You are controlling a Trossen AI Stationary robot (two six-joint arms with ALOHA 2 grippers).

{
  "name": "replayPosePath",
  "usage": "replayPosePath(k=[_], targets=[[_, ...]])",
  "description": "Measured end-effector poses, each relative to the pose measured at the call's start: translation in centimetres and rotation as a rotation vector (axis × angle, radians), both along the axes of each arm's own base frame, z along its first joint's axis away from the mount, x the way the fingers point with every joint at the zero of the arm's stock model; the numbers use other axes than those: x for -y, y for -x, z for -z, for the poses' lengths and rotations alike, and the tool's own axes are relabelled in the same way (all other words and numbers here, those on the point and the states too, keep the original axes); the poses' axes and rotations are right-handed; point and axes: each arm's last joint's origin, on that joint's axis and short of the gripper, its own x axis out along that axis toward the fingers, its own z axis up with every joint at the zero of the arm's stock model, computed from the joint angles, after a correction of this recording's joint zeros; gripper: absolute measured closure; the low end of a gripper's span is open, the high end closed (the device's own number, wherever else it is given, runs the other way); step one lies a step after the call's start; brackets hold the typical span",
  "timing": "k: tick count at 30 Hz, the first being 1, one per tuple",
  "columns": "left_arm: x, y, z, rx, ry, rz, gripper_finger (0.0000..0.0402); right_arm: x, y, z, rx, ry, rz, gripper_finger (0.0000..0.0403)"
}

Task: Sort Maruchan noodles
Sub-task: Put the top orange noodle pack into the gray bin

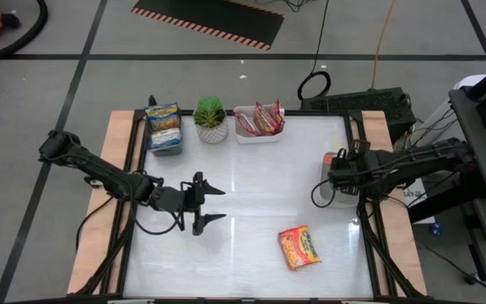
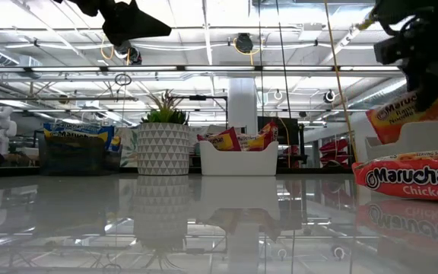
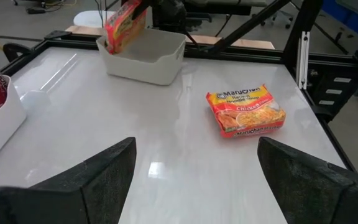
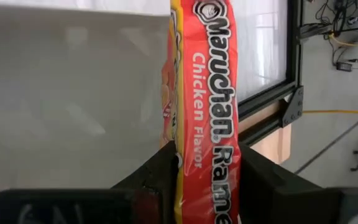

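Observation:
My right gripper point(image 1: 334, 169) is shut on an orange-and-red Maruchan chicken packet point(image 4: 204, 93) above a white tray point(image 3: 145, 56) at the table's right edge. A second chicken packet point(image 1: 299, 247) lies flat on the table near the front right. My left gripper point(image 1: 212, 203) hovers open over the table's left half, with nothing between its fingers. At the far edge, a grey tray point(image 1: 164, 143) holds blue-trimmed packets point(image 1: 163, 116), and another white tray point(image 1: 258, 135) holds red-trimmed ones point(image 1: 264, 118). My right gripper pinches the packet's two flat faces point(image 4: 185, 158) between its two fingers point(image 4: 157, 171). It comes from above, slanting down. The packet stands on edge below the fingers, its lower end point(image 3: 110, 43) at the white tray's rim. Whether it touches the tray, I cannot tell.
A small potted green plant point(image 1: 212, 118) stands between the two far trays. Black frame rails point(image 1: 364, 169) run along the table's sides. Bare table lies between my left gripper and the loose packet.

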Motion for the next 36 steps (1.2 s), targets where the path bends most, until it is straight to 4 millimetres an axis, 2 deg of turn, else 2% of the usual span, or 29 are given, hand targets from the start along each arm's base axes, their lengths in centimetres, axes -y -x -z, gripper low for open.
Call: replayPosePath(k=[4, 10, 19, 23, 30, 33, 36], targets=[[0.0, 0.0, 0.0, 0.0, 0.0, 0.0, 0.0062, 0.0, -0.2, 0.5, 0.01, -0.027, -0.015, 0.0292], [0.0, 0.0, 0.0, -0.002, -0.004, 0.002, 0.0062, 0.0, -0.4, 0.0, 0.156, -0.085, -0.057, 0.0293], [0.0, 0.0, 0.1, -0.006, -0.006, 0.004, 0.0062, 0.6, 0.2, -1.1, 0.378, -0.088, 0.006, 0.0294], [0.0, 0.0, 0.1, -0.007, -0.006, 0.004, 0.0062, 0.7, 0.2, -1.2, 0.42, -0.065, 0.036, 0.0294], [0.0, 0.0, 0.1, -0.007, -0.007, 0.004, 0.0062, 0.7, -0.8, -1.6, 0.499, -0.066, -0.029, 0.0294], [0.0, 0.0, 0.1, -0.007, -0.007, 0.004, 0.0062, 0.7, -1.0, -1.6, 0.495, -0.06, -0.062, 0.0294], [0.0, 0.0, 0.1, -0.007, -0.006, 0.004, 0.0062, 0.9, -0.8, -0.8, 0.461, -0.053, -0.052, 0.0294]])
